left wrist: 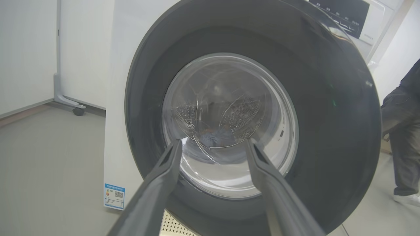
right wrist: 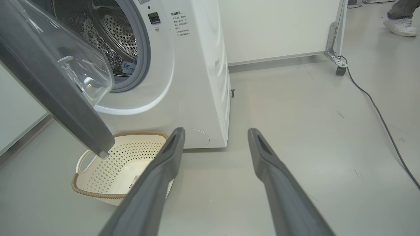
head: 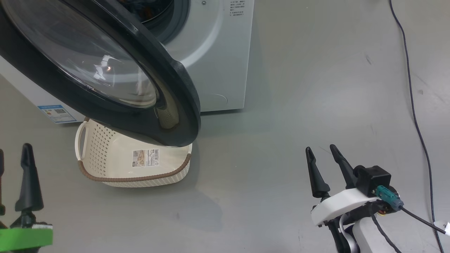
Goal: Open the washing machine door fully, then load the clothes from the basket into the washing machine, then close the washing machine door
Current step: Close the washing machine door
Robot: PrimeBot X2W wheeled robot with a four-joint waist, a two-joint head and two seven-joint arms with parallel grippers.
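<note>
The left gripper (left wrist: 214,141), its 2 long dark fingers spread wide and empty, faces the outer side of the large round black-rimmed glass door (head: 175,88), half-open above the cream perforated plastic basket (head: 105,147). That door looks stiff, heavy and glossy, so a push on its broad rim seems safest. Soft blue clothes (right wrist: 129,65) lie inside the big white front-loading washing machine (head: 218,52). The right gripper (head: 321,148) hovers low over the grey floor (head: 281,105), fingers parted, empty.

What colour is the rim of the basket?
Brown with a woven look, on the cream basket; head view shows it best.
</note>
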